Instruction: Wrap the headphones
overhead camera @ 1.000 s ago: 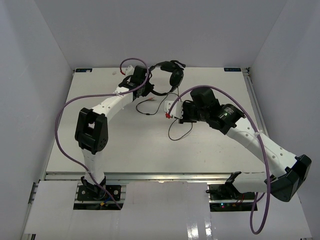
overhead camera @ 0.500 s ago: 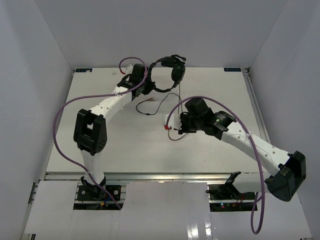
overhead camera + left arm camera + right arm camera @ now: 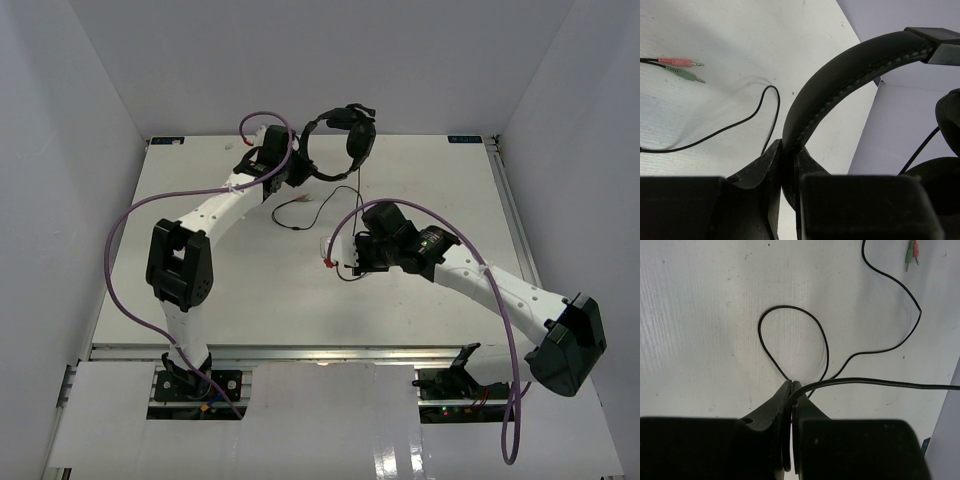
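The black headphones (image 3: 340,135) are held up at the back of the table (image 3: 200,290). My left gripper (image 3: 296,166) is shut on the headband (image 3: 840,80), which it pinches edge-on between its jaws (image 3: 788,147). An earcup (image 3: 940,175) hangs at the right of the left wrist view. The thin black cord (image 3: 356,190) runs from the earcup down to my right gripper (image 3: 342,262), which is shut on it (image 3: 791,384). Beyond the jaws the cord (image 3: 865,381) leaves to the right, and a slack loop (image 3: 795,310) lies on the table. The pink and green plugs (image 3: 682,67) lie loose on the table and also show in the right wrist view (image 3: 911,252).
White walls (image 3: 80,120) close in the table on the left, back and right. Purple robot cables (image 3: 125,225) arch over both arms. The back wall stands close behind the headphones (image 3: 900,125).
My right gripper has moved down and toward the near edge, pulling the cord with it. My left gripper has lifted the headphones slightly toward the back wall.
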Controlling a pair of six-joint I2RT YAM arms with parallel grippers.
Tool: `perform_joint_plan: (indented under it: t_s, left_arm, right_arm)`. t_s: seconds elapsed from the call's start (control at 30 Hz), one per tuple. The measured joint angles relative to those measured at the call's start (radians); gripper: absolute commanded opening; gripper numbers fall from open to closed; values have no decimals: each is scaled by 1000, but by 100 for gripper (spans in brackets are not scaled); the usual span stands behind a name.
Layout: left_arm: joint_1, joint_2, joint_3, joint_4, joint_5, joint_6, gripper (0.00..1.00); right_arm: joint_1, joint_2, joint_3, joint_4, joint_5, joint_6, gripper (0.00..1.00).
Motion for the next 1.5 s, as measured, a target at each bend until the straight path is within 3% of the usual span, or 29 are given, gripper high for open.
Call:
perform_joint_plan:
  t_s: [0.37,0.83,1.07,1.3,1.5]
  left_arm:
    - [-4,-8,-28,50,28,37,0]
    - [-14,-38,-120,156,176,151,0]
    - [-16,-49,-125,149,147,219,0]
    - [-34,49,-23,126,107,285,0]
    - [-76,85,-42,101,68,367,0]
  right_arm:
    - [28,64,43,-13,5,-1,8]
    - [18,105,71,-8,56,-1,8]
    - [1,103,115,-41,64,-1,8]
    - [0,103,228,-51,58,-1,8]
    - [-43,103,283,-32,121,4,8]
